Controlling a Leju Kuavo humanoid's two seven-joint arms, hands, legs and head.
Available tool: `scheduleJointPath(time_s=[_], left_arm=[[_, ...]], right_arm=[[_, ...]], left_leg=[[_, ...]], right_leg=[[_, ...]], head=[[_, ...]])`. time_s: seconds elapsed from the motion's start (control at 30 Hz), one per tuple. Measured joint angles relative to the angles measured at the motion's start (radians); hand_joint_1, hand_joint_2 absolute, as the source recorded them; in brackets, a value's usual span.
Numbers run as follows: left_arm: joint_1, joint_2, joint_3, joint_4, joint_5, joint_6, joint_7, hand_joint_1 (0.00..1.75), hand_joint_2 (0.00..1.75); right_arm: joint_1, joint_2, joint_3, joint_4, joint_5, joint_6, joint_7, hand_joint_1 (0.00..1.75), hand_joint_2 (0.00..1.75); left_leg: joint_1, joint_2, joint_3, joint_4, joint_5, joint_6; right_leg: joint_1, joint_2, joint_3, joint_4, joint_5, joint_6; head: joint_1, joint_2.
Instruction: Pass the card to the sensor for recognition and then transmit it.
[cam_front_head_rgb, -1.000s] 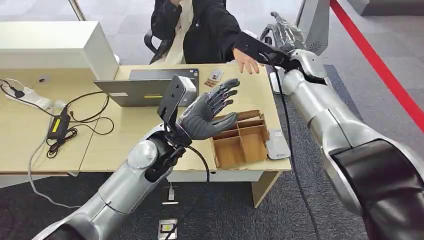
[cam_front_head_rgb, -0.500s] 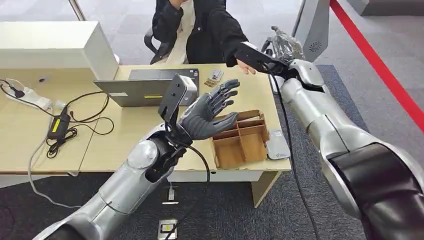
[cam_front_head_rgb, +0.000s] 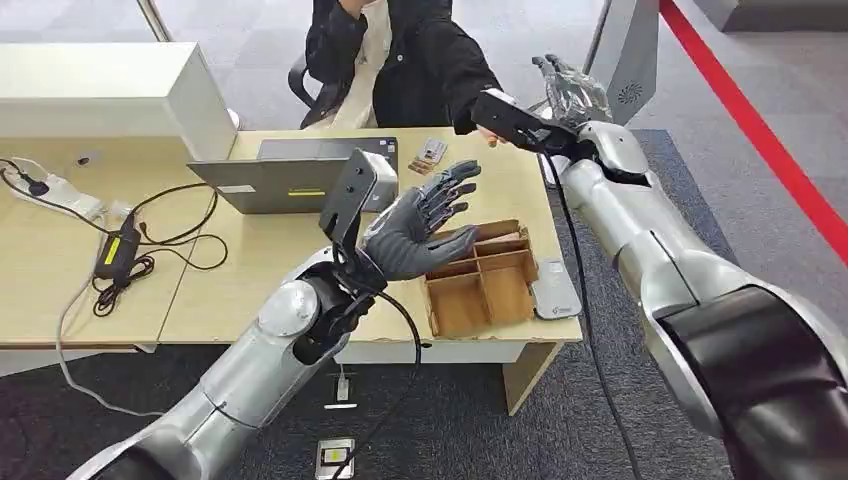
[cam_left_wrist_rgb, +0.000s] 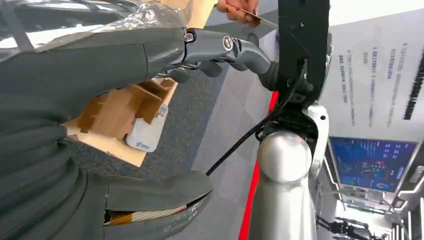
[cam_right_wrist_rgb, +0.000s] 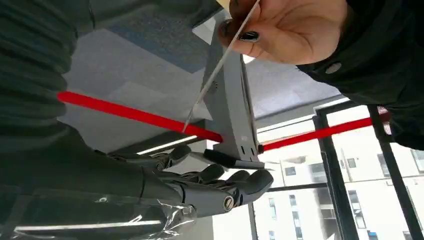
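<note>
A person's hand (cam_right_wrist_rgb: 290, 30) pinches a thin card (cam_right_wrist_rgb: 220, 65), seen edge-on just above the spread fingers of my right hand (cam_right_wrist_rgb: 165, 185), which holds nothing. In the head view my right hand (cam_front_head_rgb: 570, 85) is raised past the table's far right corner, close to the person's sleeve (cam_front_head_rgb: 455, 70). My left hand (cam_front_head_rgb: 415, 230) hovers palm-up and open over the table, above a wooden divided box (cam_front_head_rgb: 480, 285). A white card reader (cam_front_head_rgb: 555, 290) lies beside the box. The left wrist view also shows the card (cam_left_wrist_rgb: 255, 17), the box (cam_left_wrist_rgb: 120, 112) and the reader (cam_left_wrist_rgb: 145, 137).
A laptop (cam_front_head_rgb: 290, 180) and a few loose cards (cam_front_head_rgb: 430, 152) lie at the table's back. A white cabinet (cam_front_head_rgb: 110, 95) stands far left, with a power brick and cables (cam_front_head_rgb: 120, 250) before it. A black cable (cam_front_head_rgb: 570, 260) hangs along my right arm.
The person's hand has drawn back a little and is now mostly hidden behind my right wrist. My right hand has shifted slightly. My left hand has stayed in place.
</note>
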Motion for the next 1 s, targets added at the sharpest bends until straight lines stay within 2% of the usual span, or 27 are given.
scheduleJointPath(time_s=[0.1,0.23,0.33,0.47,0.6,0.67,0.77,0.9,1.0], left_arm=[[0.000,0.000,0.000,0.003,-0.002,0.000,0.000,0.00,1.75],[0.001,0.000,0.000,0.003,-0.008,0.008,0.000,0.00,1.75],[0.005,0.000,0.001,0.003,-0.012,0.024,0.000,0.00,1.75],[0.016,0.001,0.004,-0.002,-0.024,0.060,0.002,0.00,1.75],[0.032,0.008,0.013,-0.023,-0.040,0.101,0.013,0.00,1.75],[0.045,0.016,0.025,-0.040,-0.052,0.124,0.024,0.00,1.75],[0.067,0.030,0.036,-0.067,-0.061,0.139,0.031,0.00,1.75],[0.091,0.042,0.055,-0.094,-0.075,0.140,0.031,0.00,1.75],[0.103,0.053,0.065,-0.112,-0.084,0.136,0.032,0.00,1.75]], right_arm=[[-0.003,-0.001,0.000,0.001,-0.035,-0.024,-0.019,0.00,1.75],[-0.019,0.000,-0.015,0.000,-0.131,-0.093,-0.110,0.00,1.75],[-0.030,0.005,-0.039,-0.003,-0.200,-0.120,-0.197,0.00,1.75],[-0.031,0.017,-0.085,-0.019,-0.326,-0.135,-0.358,0.00,1.75],[-0.007,0.021,-0.137,-0.063,-0.454,-0.136,-0.469,0.00,1.75],[0.025,0.017,-0.165,-0.105,-0.541,-0.131,-0.477,0.00,1.75],[0.091,-0.002,-0.199,-0.190,-0.636,-0.114,-0.445,0.00,1.75],[0.200,-0.043,-0.246,-0.333,-0.791,-0.071,-0.359,0.00,1.75],[0.290,-0.077,-0.284,-0.447,-0.837,-0.064,-0.302,0.00,1.75]], left_leg=[[0.000,0.000,0.000,0.000,0.000,0.000],[0.000,0.000,0.000,0.000,0.000,0.000],[0.000,0.000,0.000,0.000,0.000,0.000],[0.000,0.000,0.000,0.000,0.000,0.000],[0.000,0.000,0.000,0.000,0.000,0.000],[0.000,0.000,0.000,0.000,0.000,0.000],[0.000,0.000,0.000,0.000,0.000,0.000],[0.000,-0.001,0.001,0.000,0.000,0.000],[0.000,-0.001,0.001,0.000,0.000,0.000]], right_leg=[[0.000,0.000,0.000,0.000,0.000,0.000],[0.000,0.000,0.000,0.000,0.000,0.000],[0.000,0.000,0.000,0.000,0.000,0.000],[0.000,0.000,0.000,0.000,0.000,0.000],[0.000,0.000,0.001,0.000,0.000,0.000],[0.000,0.000,0.001,0.000,0.000,0.000],[0.000,-0.001,0.001,0.000,0.000,0.000],[0.000,-0.001,0.002,-0.001,0.000,0.000],[0.000,-0.001,0.001,-0.001,0.000,0.000]], head=[[0.000,0.000],[0.000,0.000],[0.000,0.000],[0.000,0.000],[0.000,0.000],[0.000,0.000],[0.000,0.000],[0.000,0.000],[0.000,0.000]])
